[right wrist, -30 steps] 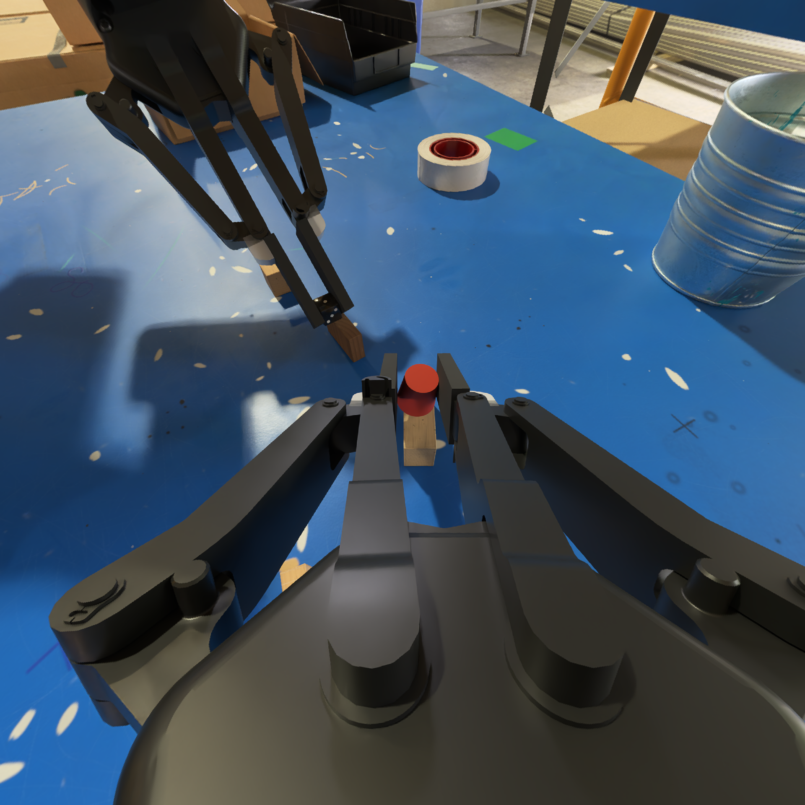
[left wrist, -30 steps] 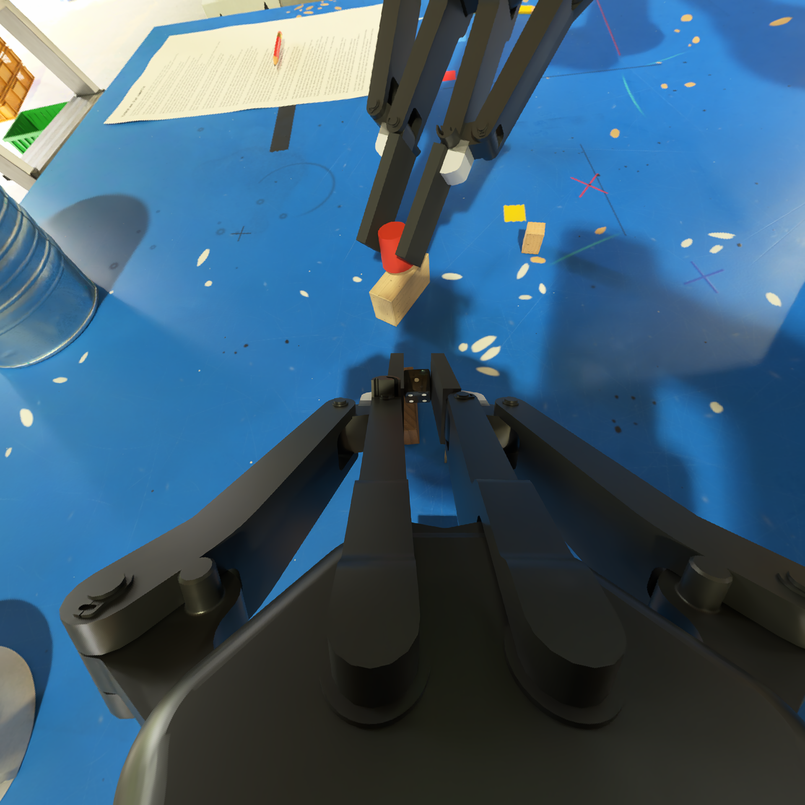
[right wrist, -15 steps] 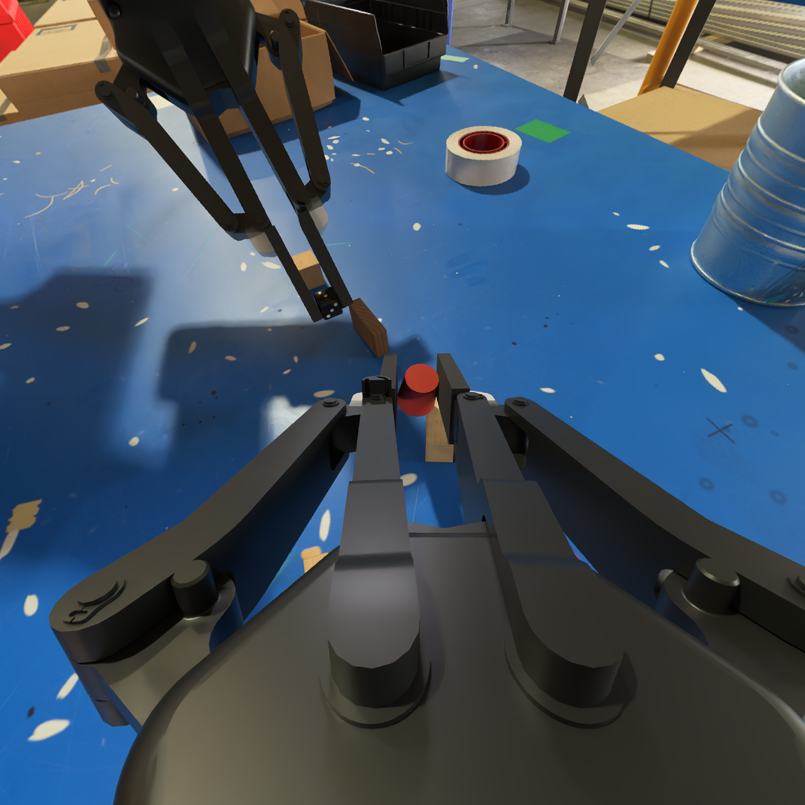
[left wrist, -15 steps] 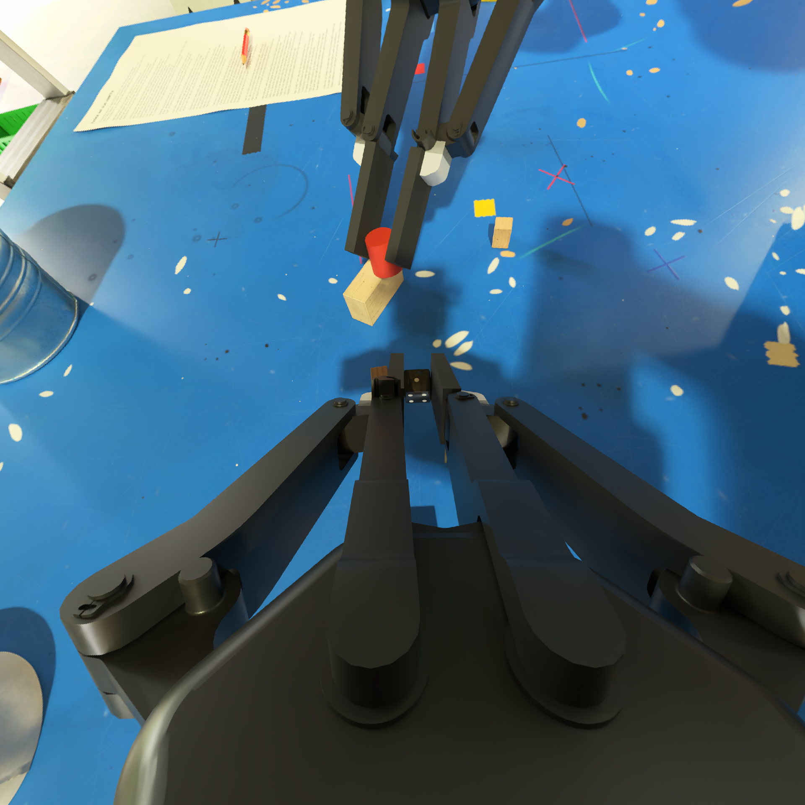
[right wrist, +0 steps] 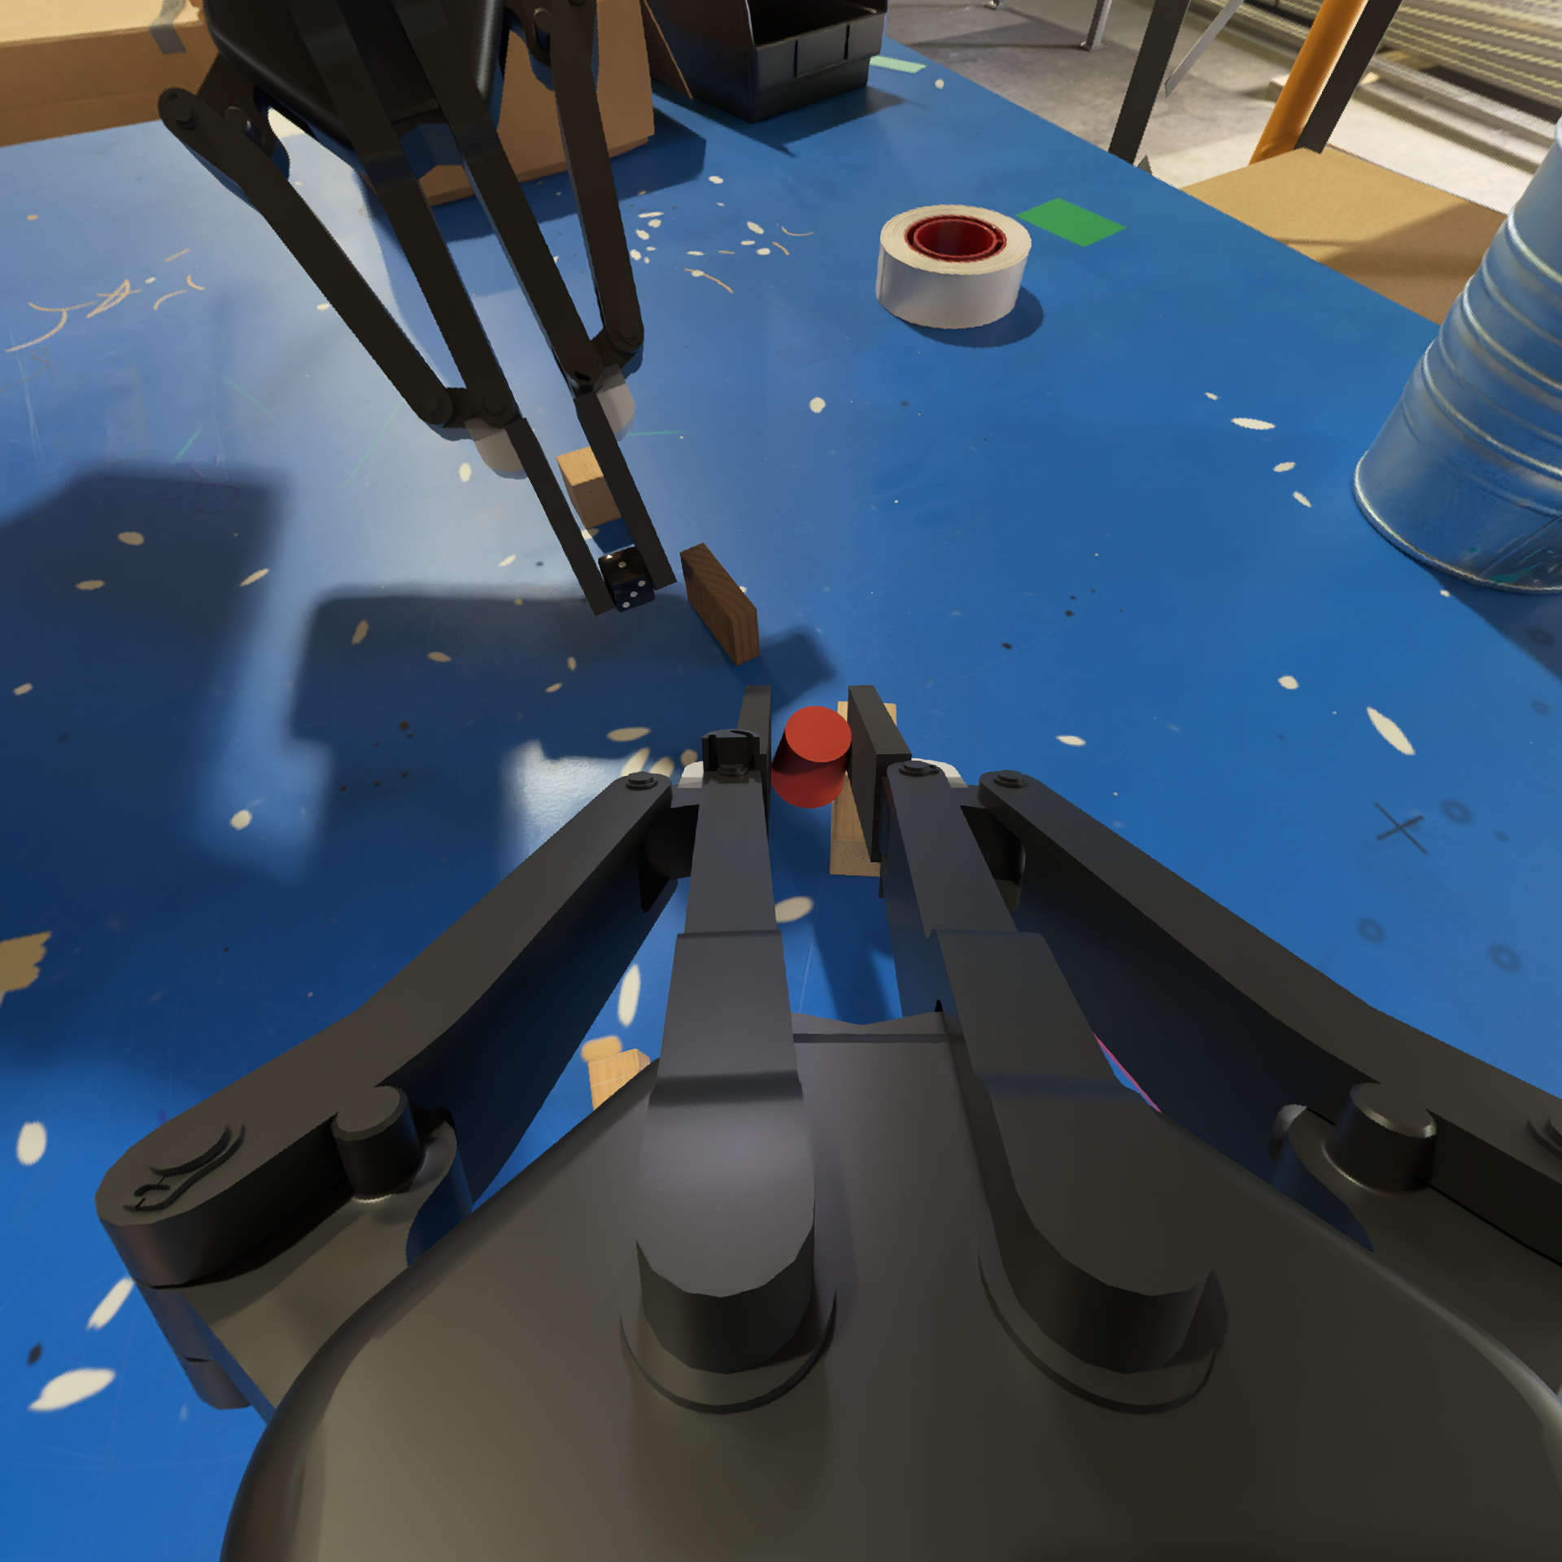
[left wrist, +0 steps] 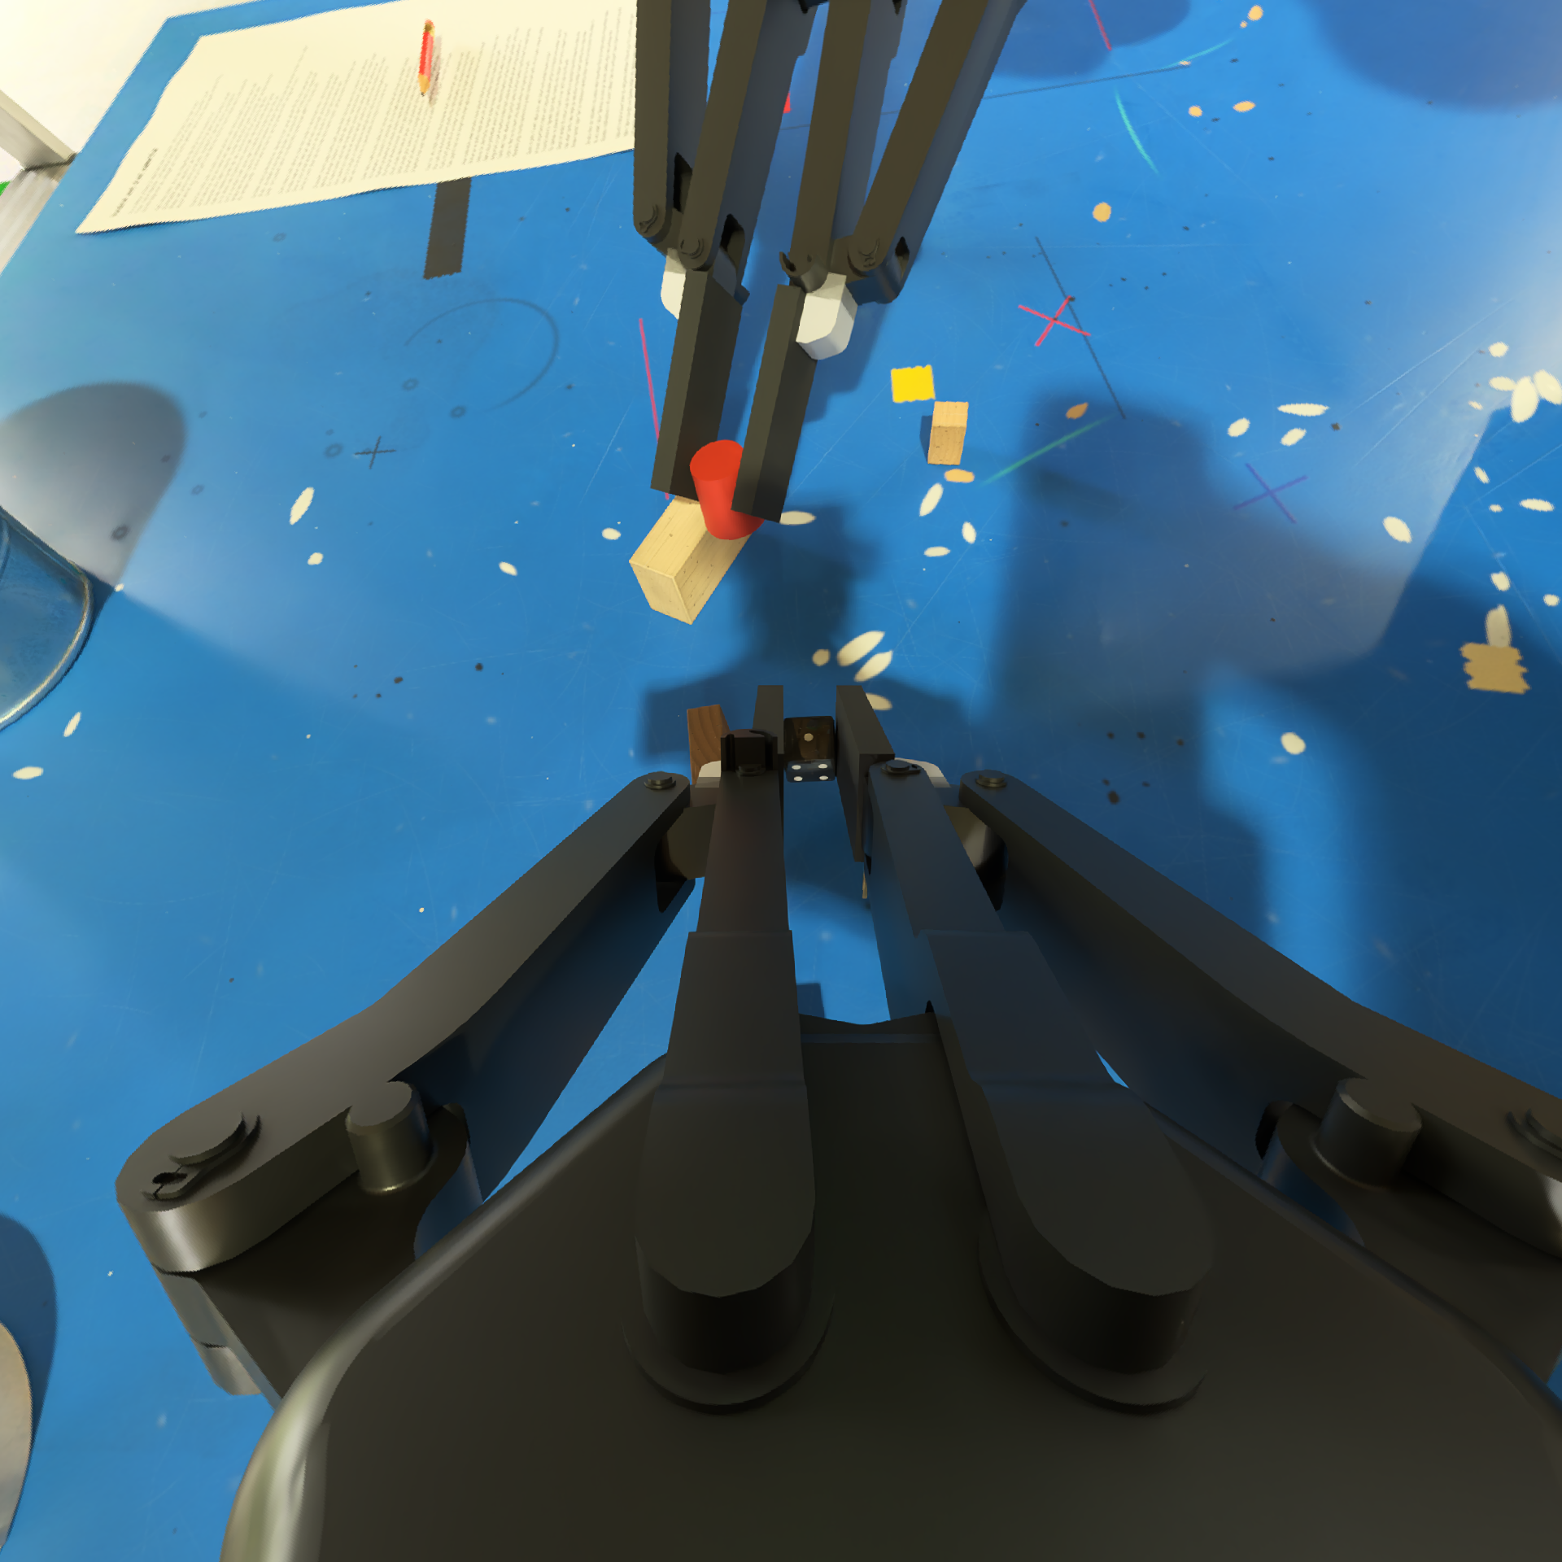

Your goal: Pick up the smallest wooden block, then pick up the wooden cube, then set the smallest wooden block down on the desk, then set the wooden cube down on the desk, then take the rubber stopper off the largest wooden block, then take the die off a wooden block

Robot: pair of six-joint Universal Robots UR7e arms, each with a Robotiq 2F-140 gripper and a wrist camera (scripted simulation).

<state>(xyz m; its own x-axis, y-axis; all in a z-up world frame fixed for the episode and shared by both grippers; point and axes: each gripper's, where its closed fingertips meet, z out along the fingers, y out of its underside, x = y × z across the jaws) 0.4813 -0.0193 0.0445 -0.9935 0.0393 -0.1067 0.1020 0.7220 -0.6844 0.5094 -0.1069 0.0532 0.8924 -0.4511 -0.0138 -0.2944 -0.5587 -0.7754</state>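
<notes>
My left gripper (left wrist: 810,718) is shut on the black die (left wrist: 810,748) and holds it just right of the dark brown wooden block (left wrist: 706,740), which lies on the blue desk (left wrist: 338,761). My right gripper (right wrist: 811,718) is shut on the red rubber stopper (right wrist: 811,756), held a little above the long light wooden block (right wrist: 849,837). From the left wrist view the stopper (left wrist: 718,490) hangs over that block's far end (left wrist: 685,562). A small light wooden block (left wrist: 947,431) lies on the desk. Another small wooden block (right wrist: 589,486) lies behind the left gripper's fingers (right wrist: 621,499).
A metal bucket (right wrist: 1479,439) stands at the right, a tape roll (right wrist: 953,264) farther back. A printed sheet (left wrist: 380,110) with a red pencil (left wrist: 427,55) lies far left. A black bin (right wrist: 794,51) and cardboard boxes sit at the desk's far edge.
The left gripper has lifted the die off the dark block and shifted it right. The right gripper has raised the stopper off the light block.
</notes>
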